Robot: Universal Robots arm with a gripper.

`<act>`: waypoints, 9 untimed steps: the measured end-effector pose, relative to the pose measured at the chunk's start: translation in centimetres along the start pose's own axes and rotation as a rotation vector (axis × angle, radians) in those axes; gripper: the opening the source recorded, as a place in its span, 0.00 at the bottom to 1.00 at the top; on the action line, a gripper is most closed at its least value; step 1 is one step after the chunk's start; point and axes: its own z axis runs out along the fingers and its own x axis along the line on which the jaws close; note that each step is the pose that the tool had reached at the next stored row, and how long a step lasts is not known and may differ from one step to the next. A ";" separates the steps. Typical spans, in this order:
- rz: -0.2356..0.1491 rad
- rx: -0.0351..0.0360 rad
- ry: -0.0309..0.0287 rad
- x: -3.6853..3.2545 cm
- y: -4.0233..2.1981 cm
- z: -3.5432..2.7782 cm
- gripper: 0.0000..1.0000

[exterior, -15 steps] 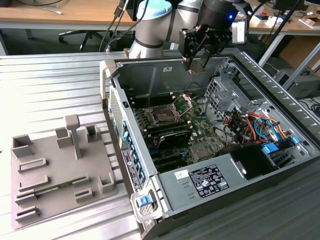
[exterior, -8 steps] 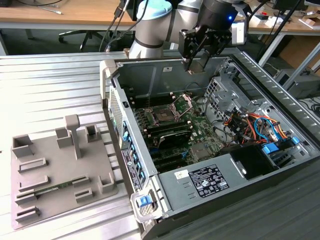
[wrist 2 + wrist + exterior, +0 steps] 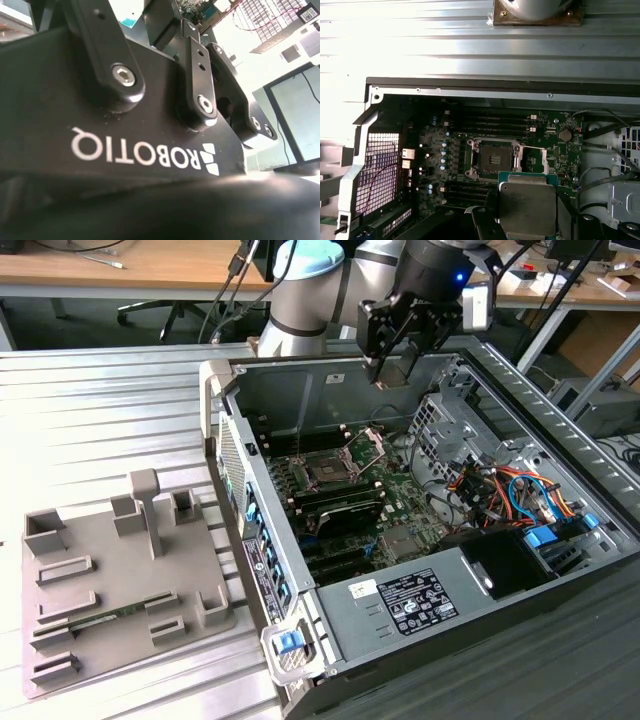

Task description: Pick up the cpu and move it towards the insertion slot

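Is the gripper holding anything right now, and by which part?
Yes. The gripper holds the cpu, hanging above the open computer case. In the first wrist view its silvery top faces the camera; the fingers seem to clamp its opposite edges, though the contact is partly hidden.

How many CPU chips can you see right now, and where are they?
1. The cpu is gripped in the claw, held above the open computer case, not yet in the insertion slot. Others could be hidden.
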 end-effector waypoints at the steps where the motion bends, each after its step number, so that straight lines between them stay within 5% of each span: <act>1: 0.000 -0.0001 0.0000 0.00 0.00 0.02 0.55; 9: 0.000 0.0000 0.0000 0.00 -0.01 0.22 0.55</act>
